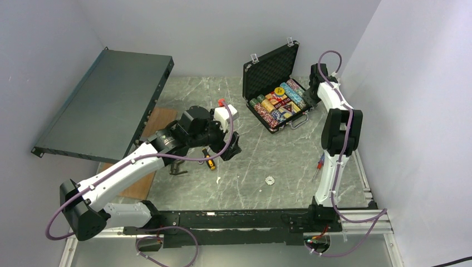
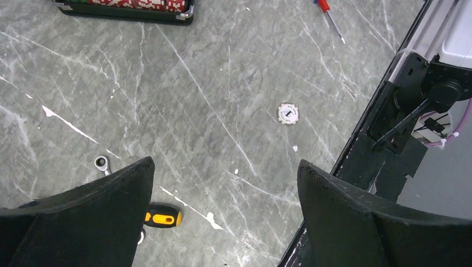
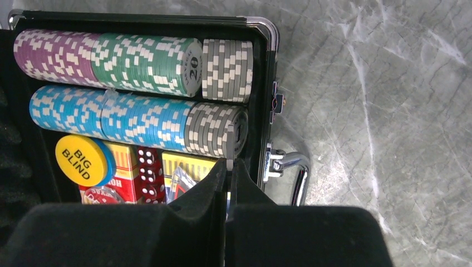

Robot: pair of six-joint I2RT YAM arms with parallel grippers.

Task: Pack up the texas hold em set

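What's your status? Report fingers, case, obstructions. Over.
Left fingers open, empty, above table. Right fingers shut over open briefcase, chips in. White button loose on table. Path to it unobstructed.

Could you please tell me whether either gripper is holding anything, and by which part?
A grey chip is held by the right fingertips. The left gripper hangs open above the table; the right gripper is shut on the chip, over the open briefcase.
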